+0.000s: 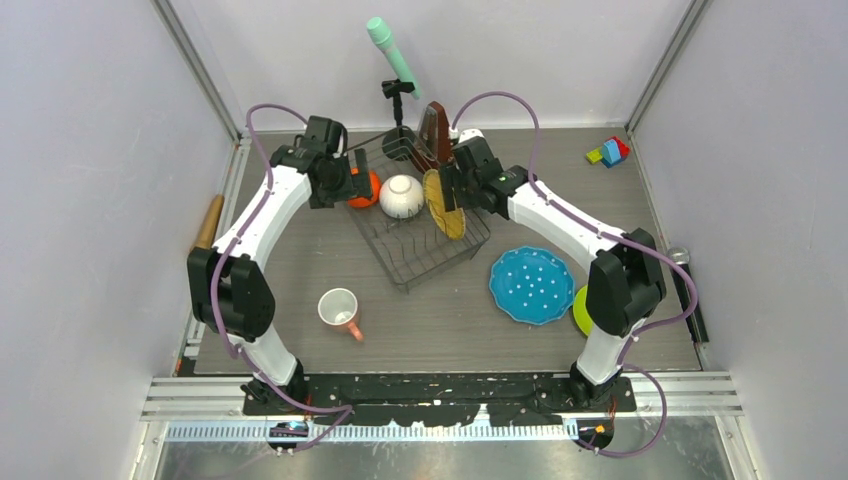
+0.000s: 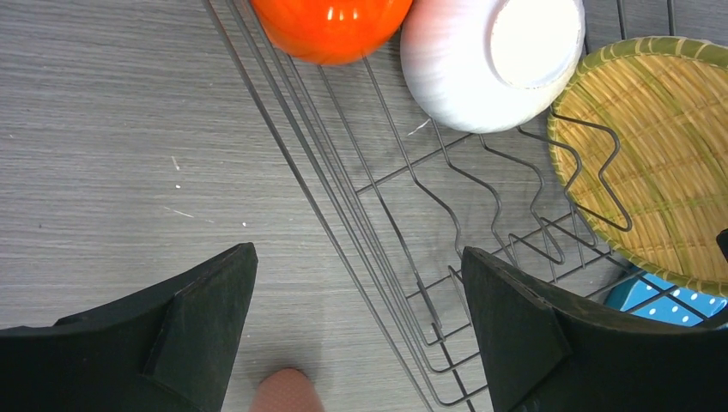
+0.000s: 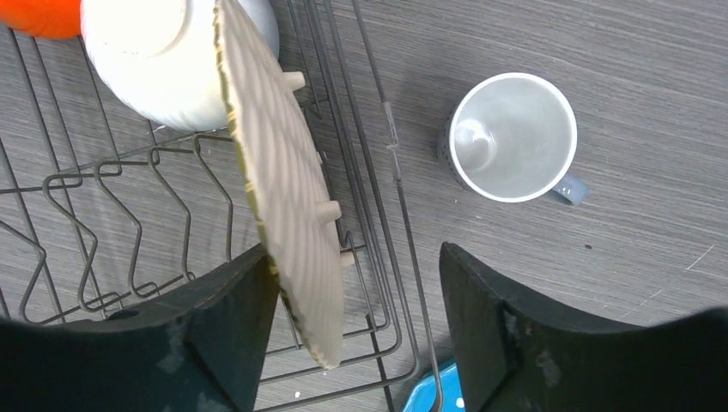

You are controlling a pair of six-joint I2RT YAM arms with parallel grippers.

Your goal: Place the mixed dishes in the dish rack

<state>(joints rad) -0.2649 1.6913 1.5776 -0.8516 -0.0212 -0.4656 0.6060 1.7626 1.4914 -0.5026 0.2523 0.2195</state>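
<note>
Black wire dish rack [image 1: 420, 235] lies at the middle of the table and serves as the reference. At the rack's far end sit the orange bowl [image 1: 363, 188] and the white bowl [image 1: 401, 196], side by side, the white one showing its base. The yellow woven-pattern plate [image 1: 443, 203] stands on edge, tilted, just right of the white bowl.

Left gripper [image 2: 358, 257] hovers over the rack's left wall, jaws wide apart with nothing between them. Right gripper [image 3: 356, 253] hangs over the right wall, jaws parted. The plate's rim is just beside one finger and is not clamped.

Outside the rack:
- small grey mug [image 3: 513, 137], upright, just past the right wall
- blue white-dotted plate [image 1: 531, 285], flat, to the near right
- lime green plate [image 1: 581, 310], farther right, partly hidden by the arm
- pink mug [image 1: 340, 312], upright, well apart to the near left
</note>
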